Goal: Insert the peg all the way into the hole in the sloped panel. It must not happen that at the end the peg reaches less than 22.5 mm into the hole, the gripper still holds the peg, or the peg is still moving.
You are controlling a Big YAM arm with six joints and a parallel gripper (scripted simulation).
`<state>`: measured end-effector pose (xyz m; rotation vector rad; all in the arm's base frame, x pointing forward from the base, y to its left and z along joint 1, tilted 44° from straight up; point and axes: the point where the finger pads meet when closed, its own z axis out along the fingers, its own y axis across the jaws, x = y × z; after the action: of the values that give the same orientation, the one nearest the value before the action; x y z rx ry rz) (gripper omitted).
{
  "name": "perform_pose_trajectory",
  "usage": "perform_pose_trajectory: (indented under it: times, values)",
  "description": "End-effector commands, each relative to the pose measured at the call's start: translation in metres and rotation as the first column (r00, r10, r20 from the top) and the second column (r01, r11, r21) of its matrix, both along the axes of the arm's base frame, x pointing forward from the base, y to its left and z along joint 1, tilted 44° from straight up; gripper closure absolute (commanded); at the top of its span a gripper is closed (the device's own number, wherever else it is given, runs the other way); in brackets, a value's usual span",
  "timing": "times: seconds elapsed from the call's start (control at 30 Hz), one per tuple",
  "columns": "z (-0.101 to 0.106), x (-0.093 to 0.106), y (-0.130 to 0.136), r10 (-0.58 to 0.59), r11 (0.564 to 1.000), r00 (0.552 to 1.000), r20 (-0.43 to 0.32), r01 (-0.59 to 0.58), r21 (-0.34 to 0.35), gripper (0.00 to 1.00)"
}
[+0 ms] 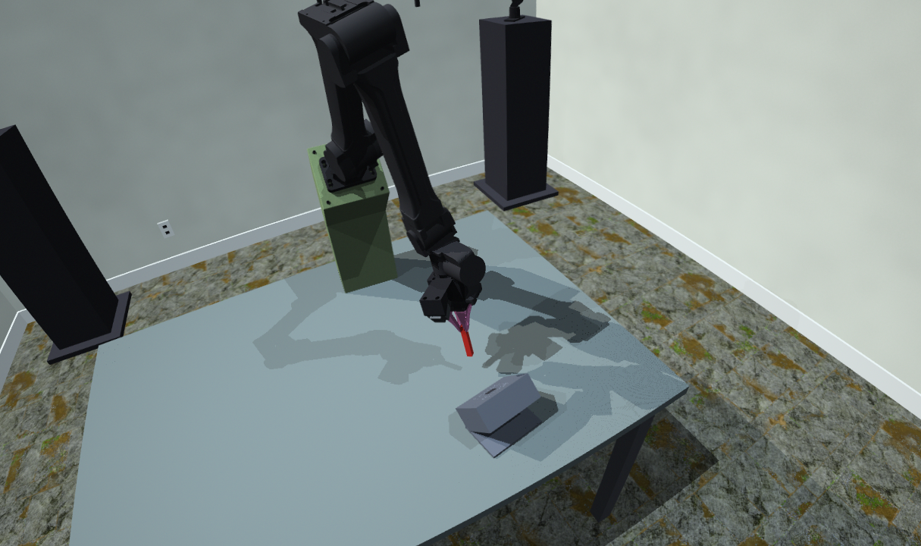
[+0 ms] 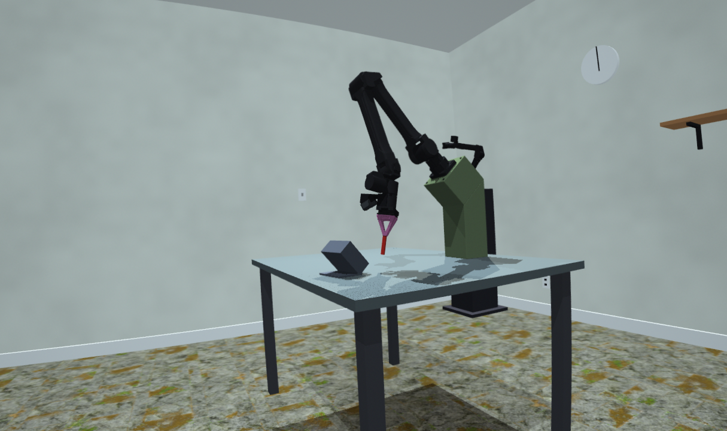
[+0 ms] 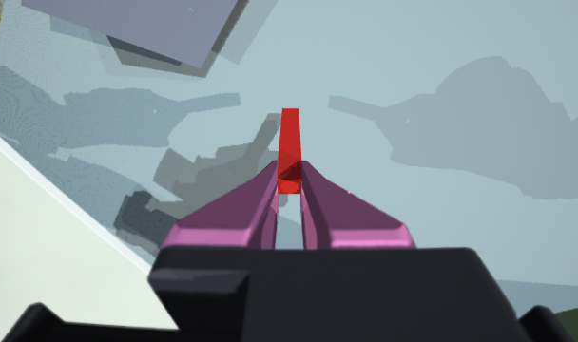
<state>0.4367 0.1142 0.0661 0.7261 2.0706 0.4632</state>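
Observation:
My gripper (image 1: 463,330), with purple fingers, is shut on the upper end of a red peg (image 1: 468,344). The peg hangs nearly upright, a little tilted, above the table. It also shows in the side view (image 2: 383,244) and in the wrist view (image 3: 289,148) between the fingertips. The grey sloped panel block (image 1: 499,404) sits on the table nearer the front right edge, with a small dark hole (image 1: 492,391) in its top face. The peg is above and behind the block, apart from it. In the wrist view the block (image 3: 142,26) is at the top left.
The green pedestal (image 1: 352,224) carrying the arm stands at the table's back. Two black towers (image 1: 515,101) (image 1: 36,244) stand on the floor beyond the table. The table's right edge (image 1: 653,353) is close to the block.

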Motion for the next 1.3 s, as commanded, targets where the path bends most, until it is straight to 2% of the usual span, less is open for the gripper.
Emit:
perform_pose_trajectory:
  times: [0.0, 1.27]
  values:
    - [-0.0048, 0.0013, -0.0084, -0.038, 0.999, 0.999, 0.007, 0.038, 0.038, 1.00]
    - [0.0033, 0.0009, -0.0166, -0.123, 0.962, 0.983, 0.139, 0.084, 0.258, 1.00]
